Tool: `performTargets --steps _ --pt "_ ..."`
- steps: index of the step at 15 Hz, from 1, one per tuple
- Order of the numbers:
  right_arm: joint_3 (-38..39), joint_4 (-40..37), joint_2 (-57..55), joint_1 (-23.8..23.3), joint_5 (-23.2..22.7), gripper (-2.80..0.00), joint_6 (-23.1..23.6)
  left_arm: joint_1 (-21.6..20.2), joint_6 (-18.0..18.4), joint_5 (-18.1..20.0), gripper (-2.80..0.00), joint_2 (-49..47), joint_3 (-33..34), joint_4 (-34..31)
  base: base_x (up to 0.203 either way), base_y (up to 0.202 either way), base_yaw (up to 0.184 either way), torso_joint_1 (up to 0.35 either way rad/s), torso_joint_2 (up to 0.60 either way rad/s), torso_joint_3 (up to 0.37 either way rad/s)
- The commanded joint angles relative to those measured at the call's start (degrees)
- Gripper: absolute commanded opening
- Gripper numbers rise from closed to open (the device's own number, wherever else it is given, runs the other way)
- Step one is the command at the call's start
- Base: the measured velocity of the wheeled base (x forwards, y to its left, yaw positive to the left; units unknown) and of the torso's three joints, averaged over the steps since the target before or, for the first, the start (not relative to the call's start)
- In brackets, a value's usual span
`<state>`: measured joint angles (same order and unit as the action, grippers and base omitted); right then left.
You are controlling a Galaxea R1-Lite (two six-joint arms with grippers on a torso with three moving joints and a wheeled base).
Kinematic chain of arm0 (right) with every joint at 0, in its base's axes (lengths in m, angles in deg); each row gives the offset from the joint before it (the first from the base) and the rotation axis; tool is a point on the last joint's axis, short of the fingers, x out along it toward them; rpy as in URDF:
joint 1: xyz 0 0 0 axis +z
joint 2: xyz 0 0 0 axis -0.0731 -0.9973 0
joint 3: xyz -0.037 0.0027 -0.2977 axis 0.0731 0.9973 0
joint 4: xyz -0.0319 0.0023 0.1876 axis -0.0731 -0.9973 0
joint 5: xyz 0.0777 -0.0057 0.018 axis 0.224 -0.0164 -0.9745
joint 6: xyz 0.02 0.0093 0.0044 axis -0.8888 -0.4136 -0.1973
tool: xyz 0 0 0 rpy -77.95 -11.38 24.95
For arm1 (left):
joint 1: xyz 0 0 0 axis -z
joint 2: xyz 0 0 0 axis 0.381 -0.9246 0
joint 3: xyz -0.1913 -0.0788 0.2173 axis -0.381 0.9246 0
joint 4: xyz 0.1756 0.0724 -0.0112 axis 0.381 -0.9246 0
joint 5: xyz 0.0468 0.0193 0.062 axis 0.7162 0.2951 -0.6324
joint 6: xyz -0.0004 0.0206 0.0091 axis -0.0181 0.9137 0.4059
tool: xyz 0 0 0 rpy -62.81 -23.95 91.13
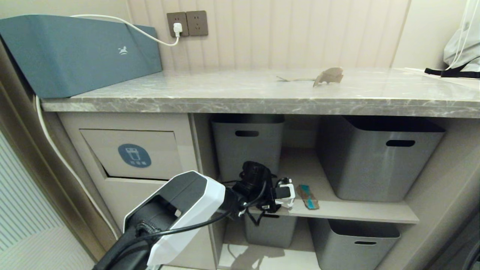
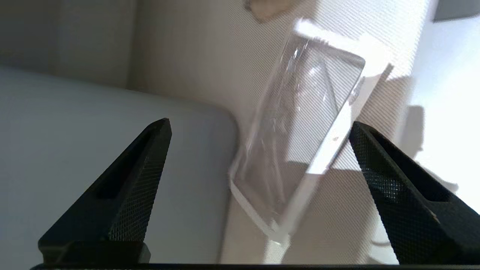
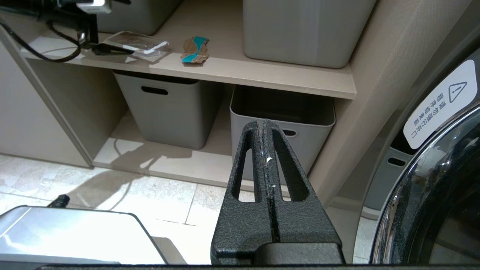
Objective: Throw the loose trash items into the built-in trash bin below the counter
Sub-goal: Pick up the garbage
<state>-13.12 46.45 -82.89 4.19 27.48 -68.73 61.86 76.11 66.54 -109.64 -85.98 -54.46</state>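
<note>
The left gripper is reaching onto the middle shelf, its fingers standing wide apart. The left wrist view shows the silvery packet lying between them, unclasped. The head view is hiding it, showing instead a teal-brown scrap just beyond the fingertips. The right gripper is hanging low with its fingers pressed together.

A white horse logo is showing on the blue-teal box. A blue sticker with a bin icon is marking the trash flap. A white warning label is carrying a triangle and Chinese characters.
</note>
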Motion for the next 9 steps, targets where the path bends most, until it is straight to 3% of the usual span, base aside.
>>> performTargets --steps 1,9 --pt "0.02 -0.1 -0.09 0.0 -0.02 -2.8 0.05 0.0 0.4 -0.2 0.0 -1.23 -1.77 -1.17 0.0 0.0 0.0 0.0 0.0 0.0" --pt "0.02 -0.1 0.0 0.0 -0.02 -2.8 0.05 -0.09 0.51 -2.2 0.0 -2.33 -4.93 -4.79 0.0 0.0 0.0 0.0 0.0 0.0"
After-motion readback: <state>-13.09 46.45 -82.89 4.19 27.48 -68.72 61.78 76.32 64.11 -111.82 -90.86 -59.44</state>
